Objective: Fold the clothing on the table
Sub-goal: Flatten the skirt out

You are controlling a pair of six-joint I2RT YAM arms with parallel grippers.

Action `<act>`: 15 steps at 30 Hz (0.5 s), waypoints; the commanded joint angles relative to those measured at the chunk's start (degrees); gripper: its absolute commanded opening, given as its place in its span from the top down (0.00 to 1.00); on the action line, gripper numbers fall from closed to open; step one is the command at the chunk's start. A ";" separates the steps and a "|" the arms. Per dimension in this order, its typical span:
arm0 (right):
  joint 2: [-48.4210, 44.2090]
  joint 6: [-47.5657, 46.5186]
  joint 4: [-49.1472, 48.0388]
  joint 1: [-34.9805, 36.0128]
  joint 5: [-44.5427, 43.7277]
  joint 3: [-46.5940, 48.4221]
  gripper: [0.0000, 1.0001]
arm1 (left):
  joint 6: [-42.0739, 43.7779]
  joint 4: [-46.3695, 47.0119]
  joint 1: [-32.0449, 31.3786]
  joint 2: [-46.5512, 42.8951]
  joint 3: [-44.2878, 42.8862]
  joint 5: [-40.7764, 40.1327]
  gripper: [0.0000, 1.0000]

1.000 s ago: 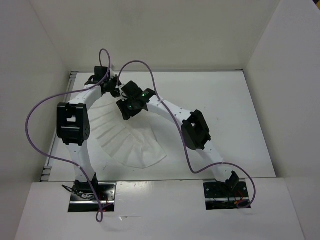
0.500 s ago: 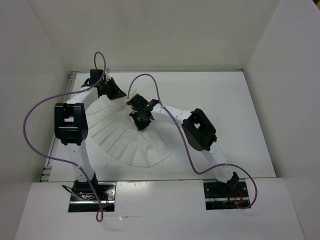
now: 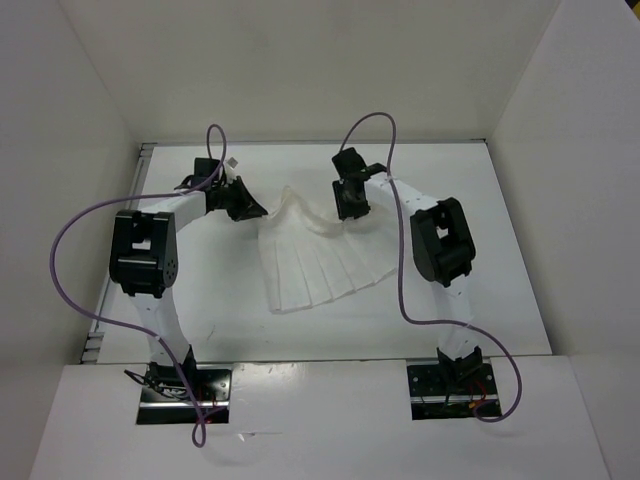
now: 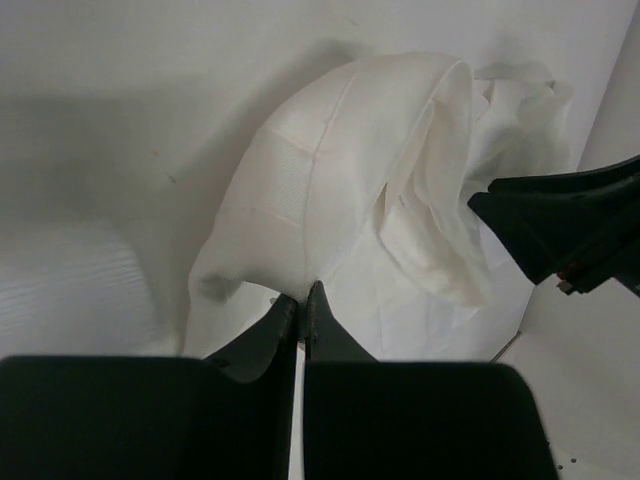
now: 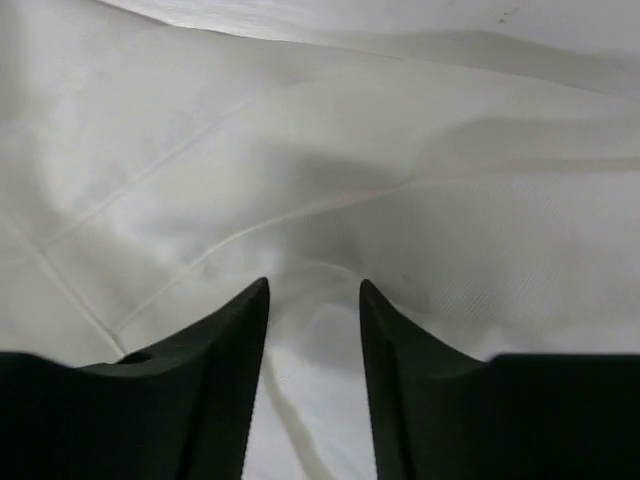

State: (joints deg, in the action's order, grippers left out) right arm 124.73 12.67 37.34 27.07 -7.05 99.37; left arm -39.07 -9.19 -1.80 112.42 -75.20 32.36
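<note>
The clothing (image 3: 322, 258) is a thin white creased piece lying spread near the middle of the table (image 3: 480, 290), its far edge raised in a ridge. My left gripper (image 3: 248, 206) is at the piece's far left corner. In the left wrist view it (image 4: 303, 296) is shut on an edge of the clothing (image 4: 340, 180). My right gripper (image 3: 350, 208) is over the far edge, right of its middle. In the right wrist view its jaws (image 5: 313, 298) stand apart, open, with the clothing (image 5: 330, 190) lying under and between the fingertips (image 5: 258, 300).
White walls (image 3: 560, 150) enclose the table on the left, back and right. Purple cables (image 3: 80, 220) loop above both arms. The arm bases (image 3: 180, 385) stand at the near edge. The right gripper's black body (image 4: 570, 225) shows at the right of the left wrist view.
The right arm has swung from the left-centre to the far edge of the clothing. The clothing has been dragged rightward to the middle. The left gripper has shifted slightly right, still gripping.
</note>
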 commanded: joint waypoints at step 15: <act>-9.33 22.92 12.68 -5.62 18.97 7.79 0.44 | 0.66 1.81 -1.19 -4.66 2.24 2.09 1.00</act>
State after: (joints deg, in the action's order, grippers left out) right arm 116.84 26.00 46.50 25.30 3.88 109.01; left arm -39.20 -8.47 -2.74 111.94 -75.18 33.15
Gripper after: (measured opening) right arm 0.571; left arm 0.014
